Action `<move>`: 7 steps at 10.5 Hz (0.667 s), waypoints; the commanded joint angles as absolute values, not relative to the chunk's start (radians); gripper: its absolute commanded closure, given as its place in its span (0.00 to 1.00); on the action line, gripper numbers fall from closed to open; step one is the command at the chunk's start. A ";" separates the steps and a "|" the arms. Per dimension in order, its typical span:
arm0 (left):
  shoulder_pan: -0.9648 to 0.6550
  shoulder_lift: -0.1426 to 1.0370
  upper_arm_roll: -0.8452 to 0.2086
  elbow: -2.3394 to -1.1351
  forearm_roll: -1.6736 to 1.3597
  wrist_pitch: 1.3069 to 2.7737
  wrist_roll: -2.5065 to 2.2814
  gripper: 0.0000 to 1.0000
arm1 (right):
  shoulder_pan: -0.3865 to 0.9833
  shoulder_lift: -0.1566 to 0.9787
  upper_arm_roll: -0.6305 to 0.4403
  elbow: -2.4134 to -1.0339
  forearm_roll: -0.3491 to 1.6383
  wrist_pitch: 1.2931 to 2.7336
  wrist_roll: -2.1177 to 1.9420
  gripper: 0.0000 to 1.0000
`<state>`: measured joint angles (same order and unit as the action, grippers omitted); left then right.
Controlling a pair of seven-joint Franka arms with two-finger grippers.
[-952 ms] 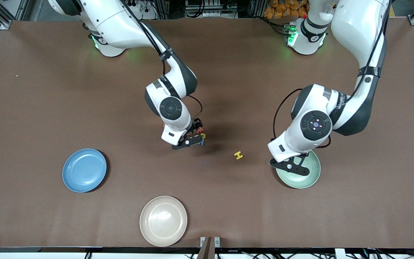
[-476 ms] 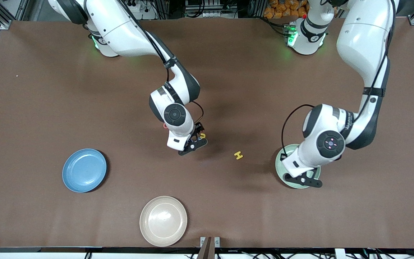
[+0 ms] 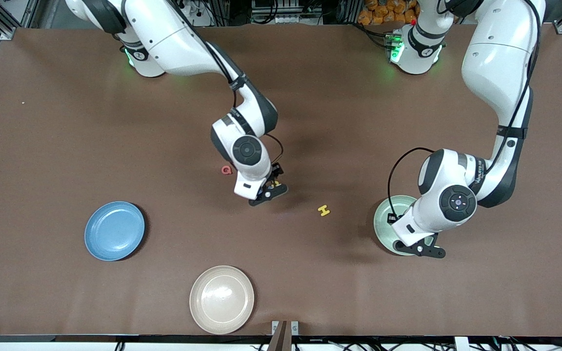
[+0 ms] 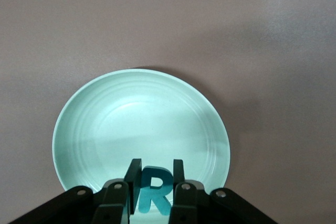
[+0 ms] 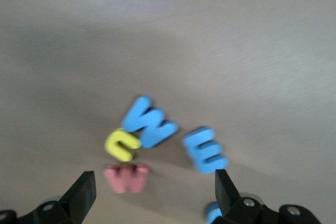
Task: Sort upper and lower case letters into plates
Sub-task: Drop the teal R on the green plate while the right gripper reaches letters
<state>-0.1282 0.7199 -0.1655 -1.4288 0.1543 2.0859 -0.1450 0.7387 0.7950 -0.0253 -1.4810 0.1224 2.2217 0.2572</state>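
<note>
My left gripper point(image 4: 156, 182) is shut on a teal letter R point(image 4: 155, 191), upright between its fingers, over the middle of the pale mint plate point(image 4: 140, 124). In the front view this gripper point(image 3: 418, 247) partly hides the mint plate point(image 3: 386, 219). My right gripper point(image 5: 153, 195) is open above a cluster of letters: a blue W point(image 5: 149, 121), a yellow u point(image 5: 122, 144), a red w point(image 5: 126, 177) and a blue m point(image 5: 206, 149). In the front view the right gripper point(image 3: 267, 189) hides most of them. A yellow H point(image 3: 324, 210) and a red letter point(image 3: 226, 169) lie apart on the table. The blue plate point(image 3: 114, 231) holds nothing.
A beige plate point(image 3: 221, 299) sits near the table edge closest to the camera, with nothing on it. Another blue piece point(image 5: 212, 213) shows by my right gripper's finger. The brown table top point(image 3: 66, 122) stretches wide around the plates.
My left gripper has carried the R to the middle of the mint plate. My right gripper has shifted slightly toward the left arm's end, uncovering the red letter.
</note>
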 commanded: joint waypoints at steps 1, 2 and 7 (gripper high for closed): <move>-0.123 0.729 -0.164 -1.425 0.147 2.091 -0.132 0.27 | 0.765 0.813 -0.028 -1.463 0.114 2.230 0.311 0.00; -0.106 0.721 -0.150 -1.424 0.164 2.091 -0.127 0.00 | 0.765 0.813 -0.029 -1.479 0.106 2.230 0.310 0.00; -0.078 0.646 -0.149 -1.419 0.167 2.089 -0.130 0.00 | 0.779 0.813 -0.029 -1.538 0.103 2.298 0.310 0.00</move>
<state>-0.0868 0.6796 -0.1483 -1.4011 0.1557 2.0923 -0.1387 0.7703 0.8184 -0.0286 -1.5023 0.1181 2.2522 0.2912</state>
